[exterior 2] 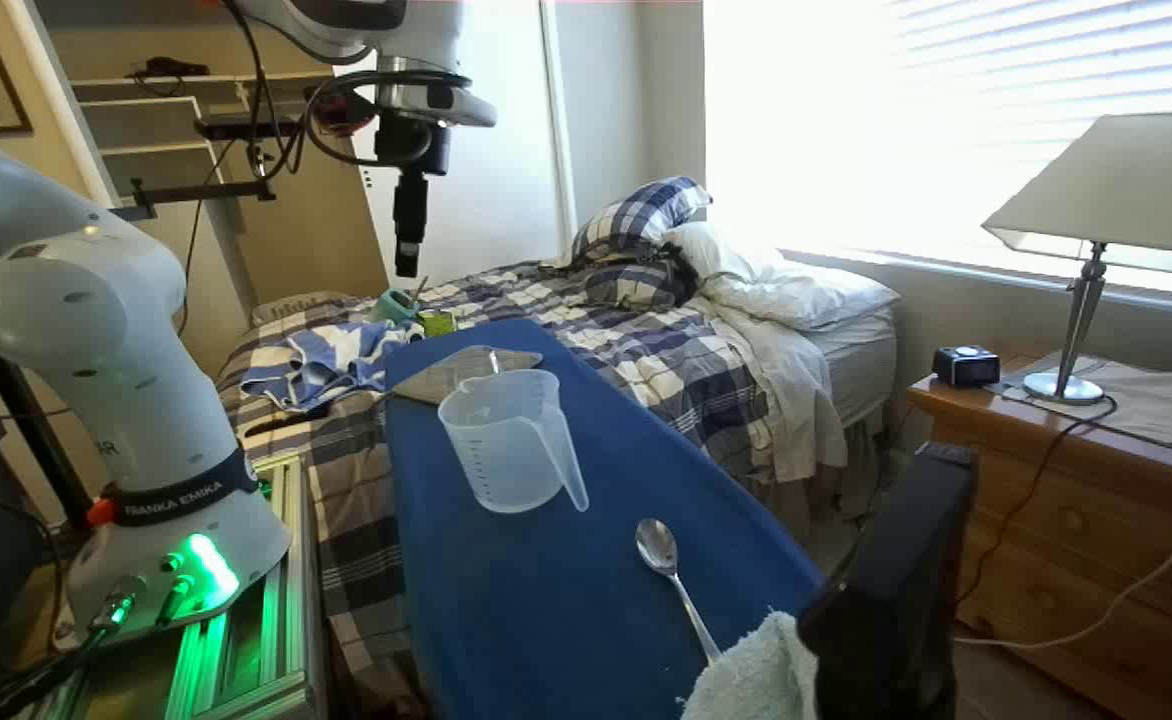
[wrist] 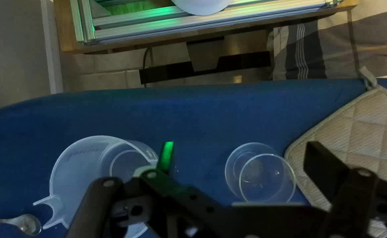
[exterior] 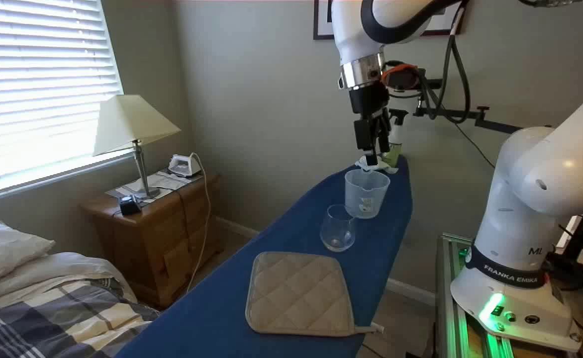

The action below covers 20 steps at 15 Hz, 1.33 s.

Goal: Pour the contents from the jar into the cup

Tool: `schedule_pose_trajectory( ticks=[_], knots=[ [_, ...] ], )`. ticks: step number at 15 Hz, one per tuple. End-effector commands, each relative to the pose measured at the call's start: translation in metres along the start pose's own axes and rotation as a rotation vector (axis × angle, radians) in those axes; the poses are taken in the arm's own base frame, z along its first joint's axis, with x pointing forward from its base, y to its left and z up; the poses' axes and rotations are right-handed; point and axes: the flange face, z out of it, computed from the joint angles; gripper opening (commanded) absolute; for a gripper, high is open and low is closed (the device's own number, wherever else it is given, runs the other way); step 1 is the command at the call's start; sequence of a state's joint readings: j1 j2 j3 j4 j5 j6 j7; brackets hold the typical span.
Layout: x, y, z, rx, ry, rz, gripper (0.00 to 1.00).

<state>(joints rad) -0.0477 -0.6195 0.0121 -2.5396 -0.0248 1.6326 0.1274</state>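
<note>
Gripper (wrist: pixel 239 153): jaws wide apart, nothing held; hangs above blue board (exterior: pixel 212 318) in both ext. views.
Jar (wrist: pixel 81 168): upright on board, 9 o'c from cup (wrist: pixel 261 175) (wrist view, 12 = top edge). Body poss. too wide for jaws, so a straight-down grab cd. land on rim & shove it.
Jar handle (wrist: pixel 56 204): at 8 o'c, side away from cup. Prob. best hold, but a shallow bite wd. let jar twist/slip when tilted.
Jar spout (wrist: pixel 147 152): at 2 o'c, cup at 3, so pour may run off-line & spill on board.
Cup: upright, apart from jar, ungripped. Smaller mouth; fast tilt cd. overshoot it. Looks light, so a low brush may tip it.
Pot holder (wrist: pixel 362 132): just beside cup at 3 o'c. If cup's nudged that way, base may catch pad edge & topple.
Spoon (wrist: pixel 23 224): 8 o'c of jar, close by handle. Low reach cd. snag it & spoil grip.
Contents: can't make out what or how much; if near full, sloshing on lift = spill.
</note>
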Motion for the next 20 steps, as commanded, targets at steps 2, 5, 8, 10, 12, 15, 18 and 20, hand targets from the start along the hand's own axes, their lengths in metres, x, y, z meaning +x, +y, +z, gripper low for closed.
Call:
schedule_pose_trajectory(
  ticks=[2,5,8,10,12,15,18,20],
  knots=[
    [0.000,0.000,0.000,0.000,0.000,0.000,1.00],
    [0.000,0.000,0.000,0.000,0.000,0.000,1.00],
    [0.000,0.000,0.000,0.000,0.000,0.000,1.00],
    [0.022,0.023,-0.002,-0.003,0.060,0.085,1.00],
    [0.038,0.047,-0.006,0.028,0.109,0.169,1.00],
    [0.058,0.085,-0.010,0.108,0.157,0.302,1.00],
    [0.073,0.132,-0.012,0.140,0.174,0.468,1.00],
    [0.079,0.165,-0.017,0.158,0.199,0.577,1.00]
  ],
)
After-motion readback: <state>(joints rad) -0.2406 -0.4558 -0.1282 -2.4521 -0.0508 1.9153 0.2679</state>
